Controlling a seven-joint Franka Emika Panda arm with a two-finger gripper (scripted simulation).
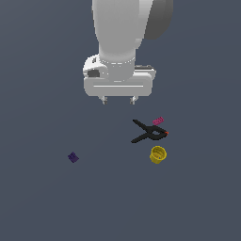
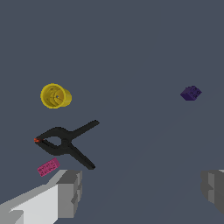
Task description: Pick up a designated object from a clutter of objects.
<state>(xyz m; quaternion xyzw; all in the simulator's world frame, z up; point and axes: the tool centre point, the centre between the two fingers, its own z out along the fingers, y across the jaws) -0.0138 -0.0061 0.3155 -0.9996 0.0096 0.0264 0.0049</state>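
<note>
The gripper [image 1: 118, 100] hangs above the surface with jaws spread wide, holding nothing. The black clamp [image 1: 149, 132], magenta block [image 1: 158, 120] and yellow cup [image 1: 158, 154] cluster toward the exterior view's right. The dark purple block [image 1: 73, 157] lies alone, well apart toward the exterior view's left, sitting skewed; no long axis is discernible

Dark purple block [image 1: 73, 157], yellow cup [image 1: 158, 154]
</note>
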